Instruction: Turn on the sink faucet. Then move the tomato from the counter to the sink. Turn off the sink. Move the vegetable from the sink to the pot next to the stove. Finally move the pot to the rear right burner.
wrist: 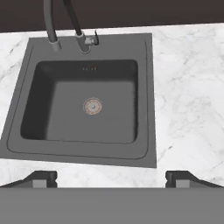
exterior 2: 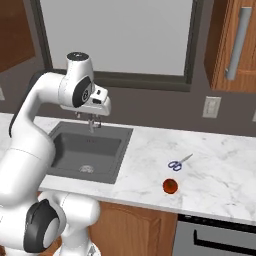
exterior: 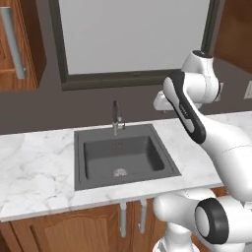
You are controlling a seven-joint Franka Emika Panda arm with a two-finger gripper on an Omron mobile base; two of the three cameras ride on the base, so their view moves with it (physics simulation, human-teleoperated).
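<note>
Marble desk [exterior 2: 150, 165] with empty sink [wrist: 83, 105]: your fingers [wrist: 111, 178] spread wide and holding nothing, lower them squarely around the tomato [exterior 2: 170, 186] before closing gently.

In the left base view the arm's forearm covers the gripper's fingers, so how the jaws stand cannot be read there, and the arm also hides the marble counter [exterior: 39, 167] to the right of the sink [exterior: 78, 162]. The cabinet door [exterior: 12, 42] above and left of the sink is cut by the top edge. In the right base view the gripper [exterior 2: 93, 122] hangs in front of the faucet [exterior 2: 92, 126], hiding most of it, and the arm covers the sink's left rim. The scissors [exterior 2: 179, 163] right of the sink are too small to show blade detail. In the hand view the faucet's spout runs out past the top edge.
</note>
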